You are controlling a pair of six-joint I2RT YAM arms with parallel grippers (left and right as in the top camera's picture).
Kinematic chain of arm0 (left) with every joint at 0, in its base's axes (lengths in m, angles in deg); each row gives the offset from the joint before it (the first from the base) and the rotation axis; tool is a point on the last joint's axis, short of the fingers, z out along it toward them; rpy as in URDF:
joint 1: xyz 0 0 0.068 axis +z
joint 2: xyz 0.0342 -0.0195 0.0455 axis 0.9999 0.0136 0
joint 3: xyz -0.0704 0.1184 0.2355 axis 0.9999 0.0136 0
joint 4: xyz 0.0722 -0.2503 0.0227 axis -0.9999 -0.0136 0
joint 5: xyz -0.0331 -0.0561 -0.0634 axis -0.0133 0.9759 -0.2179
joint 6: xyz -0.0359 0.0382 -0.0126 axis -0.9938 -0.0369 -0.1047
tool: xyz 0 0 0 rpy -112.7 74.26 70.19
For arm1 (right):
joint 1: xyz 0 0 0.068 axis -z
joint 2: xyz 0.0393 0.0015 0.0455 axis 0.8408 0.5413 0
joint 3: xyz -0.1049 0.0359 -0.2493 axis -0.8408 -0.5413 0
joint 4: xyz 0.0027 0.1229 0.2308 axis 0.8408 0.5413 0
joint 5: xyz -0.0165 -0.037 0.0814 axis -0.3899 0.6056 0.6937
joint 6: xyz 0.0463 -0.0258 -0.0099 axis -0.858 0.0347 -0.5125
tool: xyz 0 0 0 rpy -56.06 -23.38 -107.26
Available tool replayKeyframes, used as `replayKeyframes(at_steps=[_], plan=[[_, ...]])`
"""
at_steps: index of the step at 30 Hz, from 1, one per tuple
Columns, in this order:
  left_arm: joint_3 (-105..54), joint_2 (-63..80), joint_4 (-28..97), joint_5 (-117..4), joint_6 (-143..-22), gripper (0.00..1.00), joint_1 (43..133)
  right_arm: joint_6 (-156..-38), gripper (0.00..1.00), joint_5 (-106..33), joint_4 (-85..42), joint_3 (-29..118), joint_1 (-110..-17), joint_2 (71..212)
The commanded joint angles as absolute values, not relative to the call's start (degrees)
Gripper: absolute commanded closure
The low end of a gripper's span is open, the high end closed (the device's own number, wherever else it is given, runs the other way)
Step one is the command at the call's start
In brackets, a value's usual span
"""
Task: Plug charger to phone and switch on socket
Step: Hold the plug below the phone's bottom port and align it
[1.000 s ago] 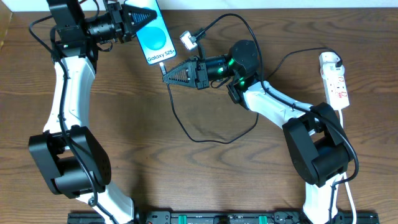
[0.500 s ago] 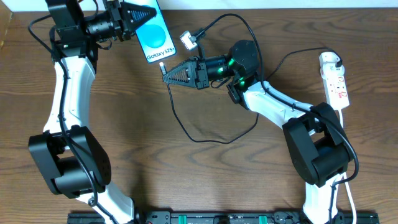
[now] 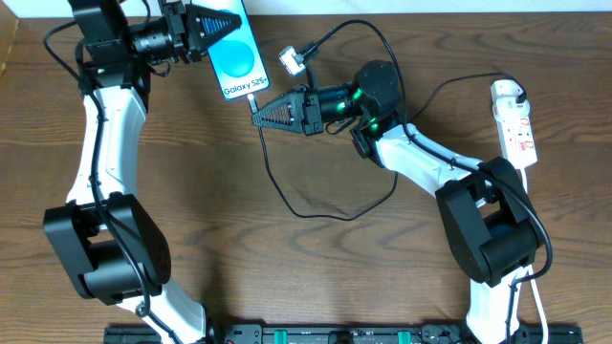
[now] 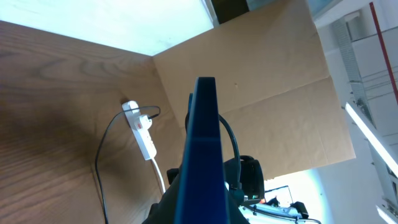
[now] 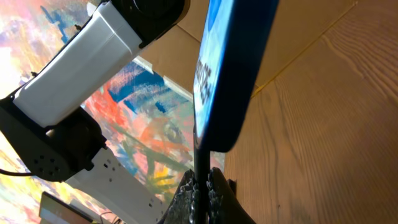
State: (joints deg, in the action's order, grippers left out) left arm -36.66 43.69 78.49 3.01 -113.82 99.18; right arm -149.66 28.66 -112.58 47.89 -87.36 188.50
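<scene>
My left gripper [image 3: 222,26] is shut on the top end of the phone [image 3: 235,55] and holds it off the table at the back left, blue screen up. In the left wrist view the phone [image 4: 202,149] shows edge-on between the left gripper's [image 4: 200,214] jaws. My right gripper [image 3: 256,112] is shut on the charger [image 3: 277,191] close to its plug tip. In the right wrist view the charger [image 5: 200,158] rises from the right gripper [image 5: 201,185] and meets the lower edge of the phone [image 5: 231,68]. The socket [image 3: 514,122] lies at the far right.
The black cable loops over the table's middle and arcs under the right arm to the socket. A thin black lead runs from the socket's [image 4: 142,127] end plug. Cardboard walls stand at the sides of the table.
The right gripper has barely moved, the charger tip still at the phone's lower edge. The phone has shifted slightly with the left gripper. Both grips are unchanged.
</scene>
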Motion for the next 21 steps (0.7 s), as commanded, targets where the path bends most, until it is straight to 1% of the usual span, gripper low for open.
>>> replayKeyframes(at_steps=[1, 21], plan=[[-36.5, 42.4, 79.0, 5.4, -114.1, 0.93, 99.1, -150.2, 0.99, 27.6, -112.9, 48.3, -86.9, 188.4], [-36.5, 42.4, 79.0, 5.7, -113.9, 0.93, 98.0, -150.2, 0.99, 27.3, -112.9, 48.3, -86.8, 188.4]])
